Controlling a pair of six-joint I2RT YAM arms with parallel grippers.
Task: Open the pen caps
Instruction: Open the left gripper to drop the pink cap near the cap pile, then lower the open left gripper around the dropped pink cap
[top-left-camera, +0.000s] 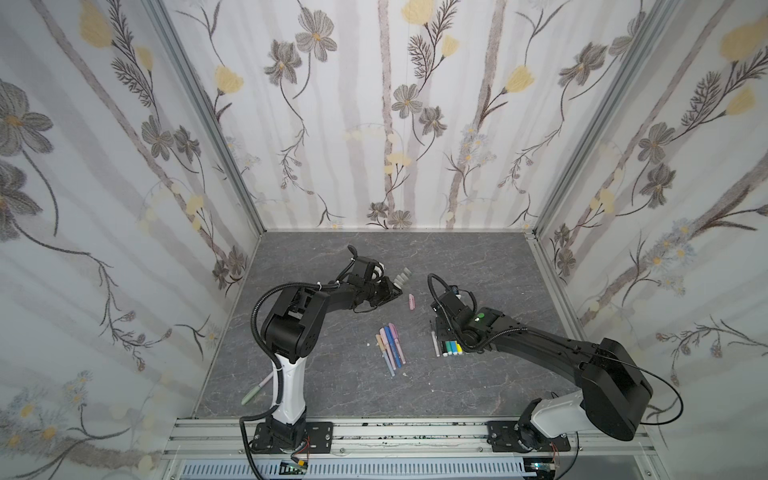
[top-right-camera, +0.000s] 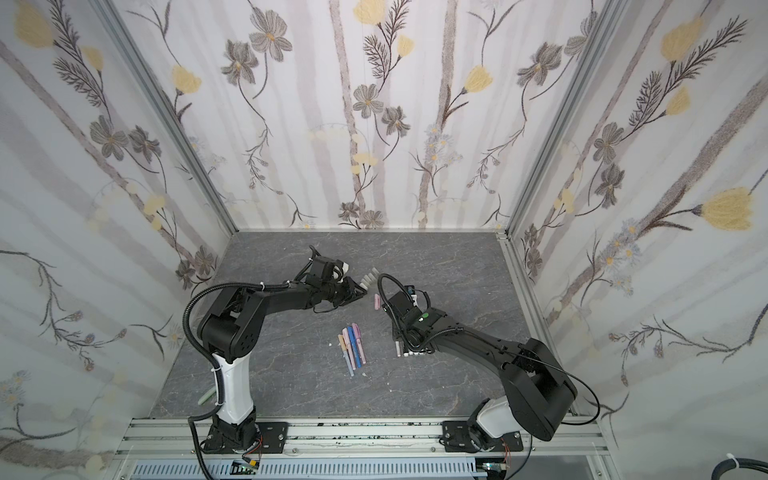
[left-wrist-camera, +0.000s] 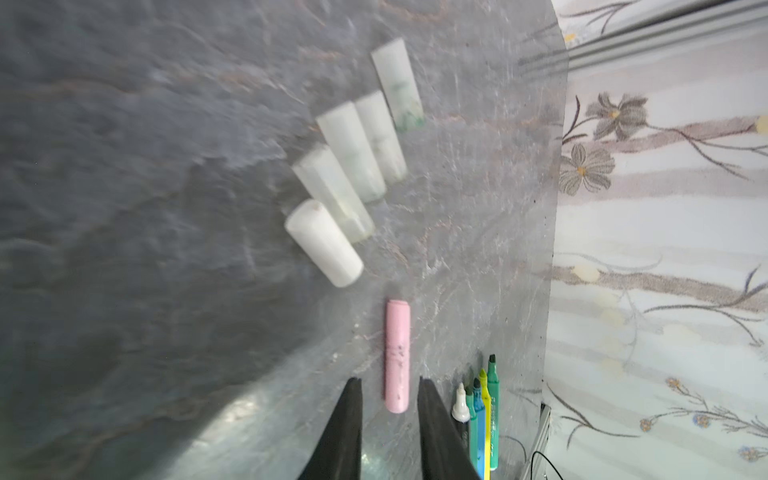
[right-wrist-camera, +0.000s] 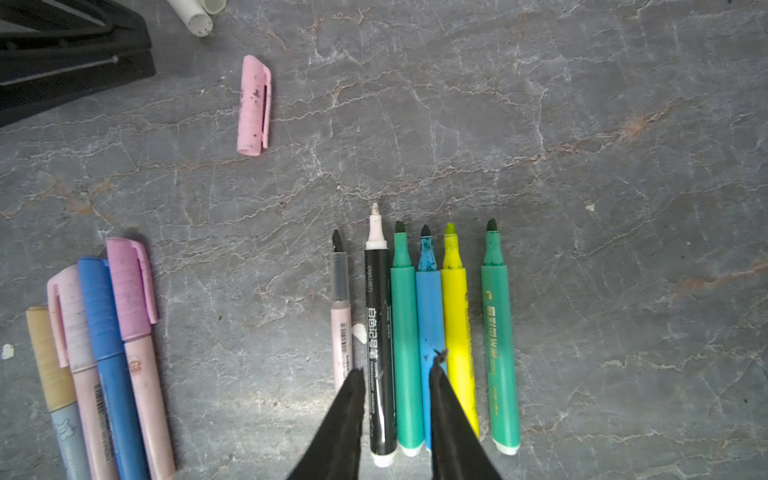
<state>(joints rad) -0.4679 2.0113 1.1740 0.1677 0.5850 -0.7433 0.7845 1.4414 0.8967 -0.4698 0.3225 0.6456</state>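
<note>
A loose pink pen cap (left-wrist-camera: 397, 355) lies flat on the grey marble tabletop (top-left-camera: 478, 266). My left gripper (left-wrist-camera: 388, 382) is open just over its near end, gripping nothing; both top views show the cap (top-left-camera: 411, 301) (top-right-camera: 377, 302) lying apart from the fingers. Several frosted white caps (left-wrist-camera: 353, 158) (top-left-camera: 403, 278) lie in a row just beyond. My right gripper (right-wrist-camera: 397, 374) hovers open over a row of uncapped pens (right-wrist-camera: 432, 332). Several capped pens (right-wrist-camera: 99, 353) (top-left-camera: 388, 345) lie side by side, with purple (right-wrist-camera: 131, 286), blue, pink and tan caps.
The uncapped markers (top-left-camera: 451, 347) lie partly under the right arm. A pale green pen (top-left-camera: 257, 390) lies beside the left arm's base, close to the left wall. Small white specks (right-wrist-camera: 359, 332) dot the tabletop. Flowered walls close in three sides.
</note>
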